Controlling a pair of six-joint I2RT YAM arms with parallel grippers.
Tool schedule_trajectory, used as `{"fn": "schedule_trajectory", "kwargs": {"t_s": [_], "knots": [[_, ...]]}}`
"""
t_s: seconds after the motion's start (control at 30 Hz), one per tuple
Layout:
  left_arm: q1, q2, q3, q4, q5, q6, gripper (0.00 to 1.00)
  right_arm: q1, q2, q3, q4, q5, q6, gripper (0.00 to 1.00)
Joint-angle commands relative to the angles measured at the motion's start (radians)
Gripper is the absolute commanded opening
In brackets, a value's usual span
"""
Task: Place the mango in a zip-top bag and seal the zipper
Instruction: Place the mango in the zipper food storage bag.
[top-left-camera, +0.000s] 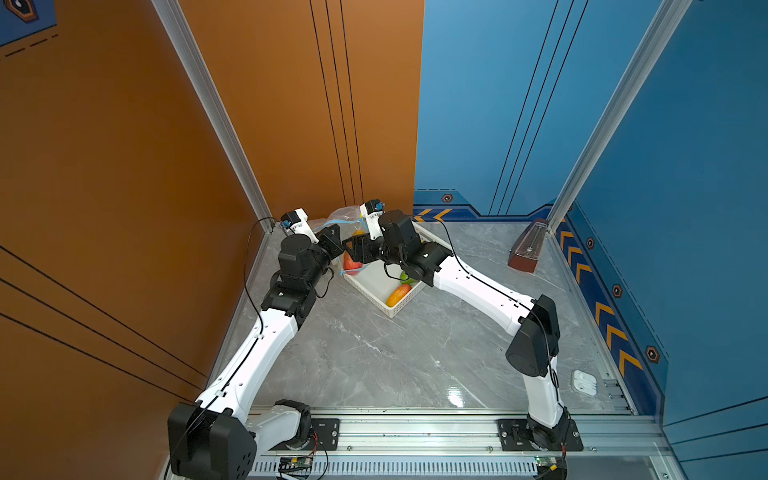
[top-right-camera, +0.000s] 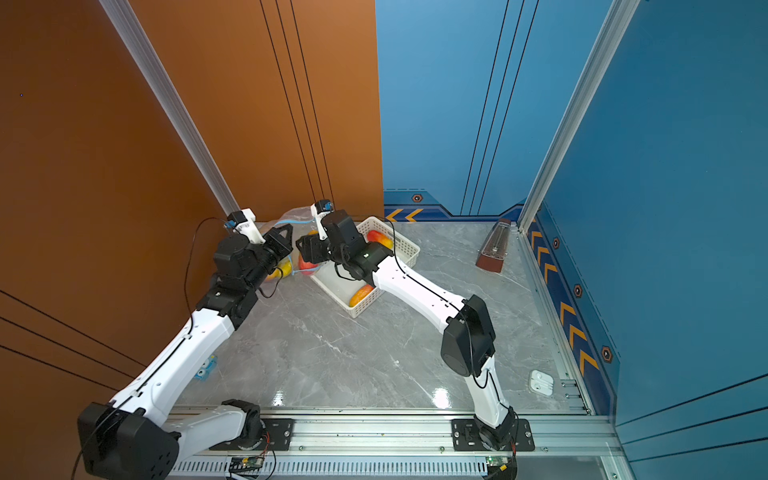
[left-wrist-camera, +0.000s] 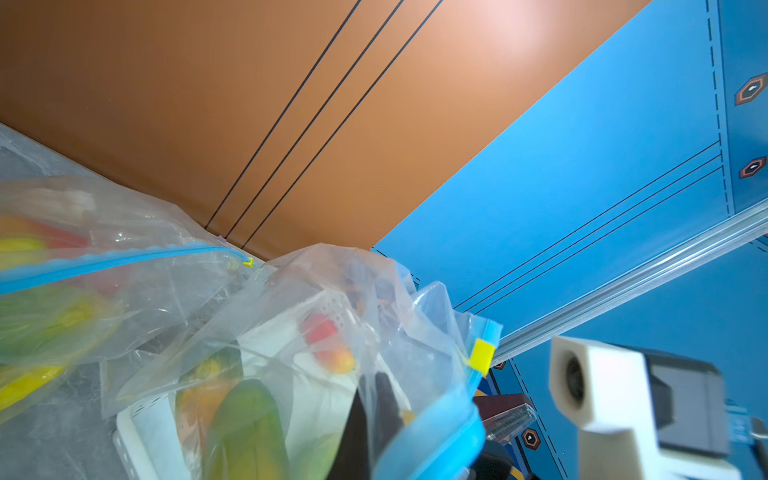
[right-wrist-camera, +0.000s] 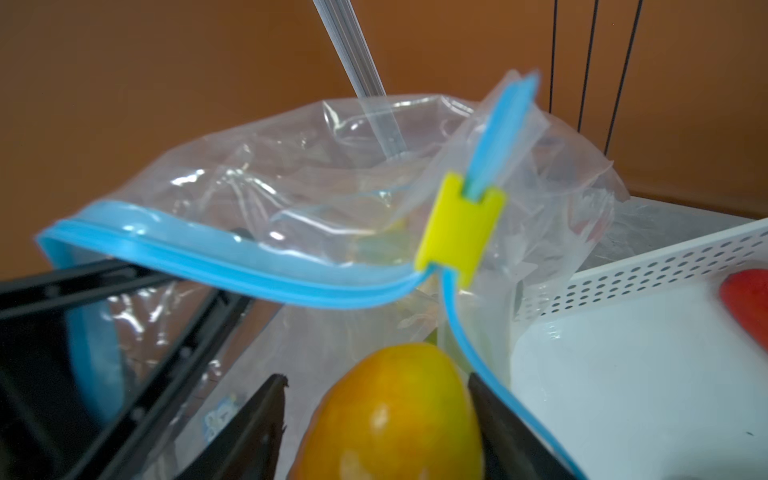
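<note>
**Insertion step: mango at bag mouth, zipper unsealed**

My right fingers (right-wrist-camera: 249, 432) stand apart around the mango (right-wrist-camera: 390, 411), with a gap on one side. It sits just inside the mouth of the zip-top bag (right-wrist-camera: 291, 187). My left fingers (right-wrist-camera: 83, 286) clamp the blue rim. Beyond is the yellow slider (right-wrist-camera: 459, 232). Judged next: pull my right fingers clear, then go back to the basket for another mango.

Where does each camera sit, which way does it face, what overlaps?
Top views: above the arm bases, looking down on both arms, grey marble table, white perforated basket.
Left wrist: on the left arm, facing the clear blue-zippered bag; its black finger shows.
Right wrist: faces the bag's mouth; its end effector brackets an orange-yellow mango.
Shared: both wrists see the yellow slider.
</note>
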Motion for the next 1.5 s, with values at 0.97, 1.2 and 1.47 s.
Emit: {"fn": "schedule_trajectory", "kwargs": {"t_s": [0.97, 1.2, 1.47], "knots": [[-0.006, 0.005, 0.125, 0.047, 0.103, -0.281, 0.00, 0.003, -0.214, -0.317, 0.562, 0.195, -0.306, 0.24], [-0.007, 0.027, 0.134, 0.049, 0.122, -0.300, 0.00, 0.013, -0.087, -0.229, 0.513, 0.158, -0.334, 0.66], [0.033, 0.027, 0.112, 0.047, 0.078, -0.260, 0.00, -0.114, -0.233, -0.345, 0.548, -0.130, -0.064, 0.87]]}}
